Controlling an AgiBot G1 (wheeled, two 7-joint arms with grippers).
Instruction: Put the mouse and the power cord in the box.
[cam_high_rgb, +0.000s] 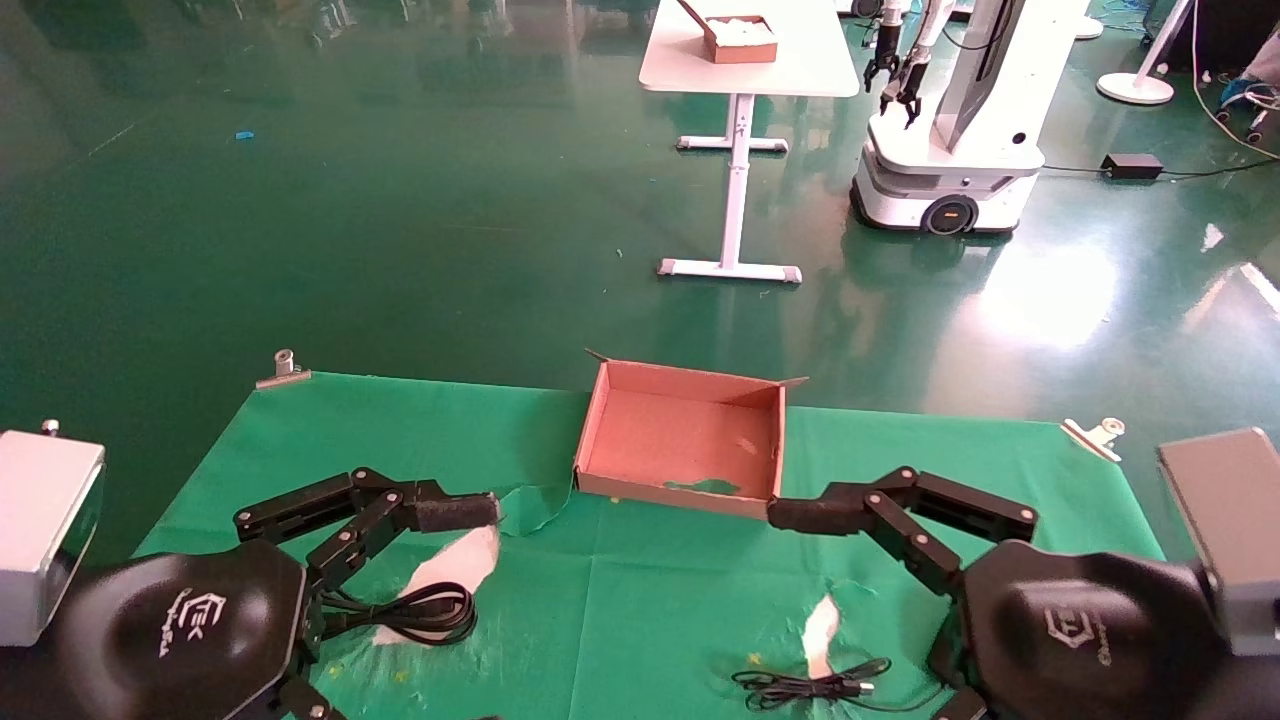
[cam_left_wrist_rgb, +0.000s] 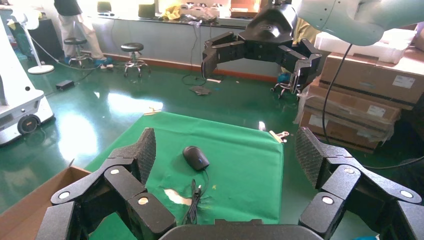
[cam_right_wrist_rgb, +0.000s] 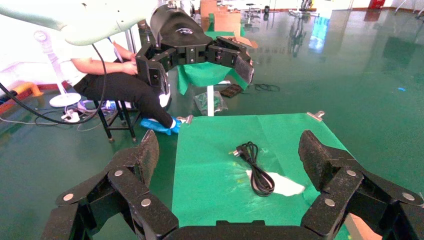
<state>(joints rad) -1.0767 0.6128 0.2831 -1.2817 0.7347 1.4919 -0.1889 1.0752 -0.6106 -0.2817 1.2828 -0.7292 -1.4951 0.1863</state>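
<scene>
The reddish-brown box (cam_high_rgb: 680, 440) stands open at the far middle of the green cloth. The coiled power cord (cam_high_rgb: 420, 612) lies near the front left, also seen from the right wrist (cam_right_wrist_rgb: 255, 162). From the left wrist, the black mouse (cam_left_wrist_rgb: 196, 157) sits on the cloth with its thin cable (cam_left_wrist_rgb: 194, 200) trailing. In the head view only that cable (cam_high_rgb: 810, 685) shows; the mouse is hidden under my right arm. My left gripper (cam_left_wrist_rgb: 227, 150) hangs open above the cloth, one finger (cam_high_rgb: 455, 512) beside the box's left corner. My right gripper (cam_right_wrist_rgb: 230, 152) is open too, a finger (cam_high_rgb: 810, 515) at the box's right corner.
White torn patches (cam_high_rgb: 455, 565) mark the green cloth, which metal clips (cam_high_rgb: 283, 365) hold at the far corners. Beyond the table are a green floor, a white table (cam_high_rgb: 745, 60) with a small box, and another robot (cam_high_rgb: 950, 130).
</scene>
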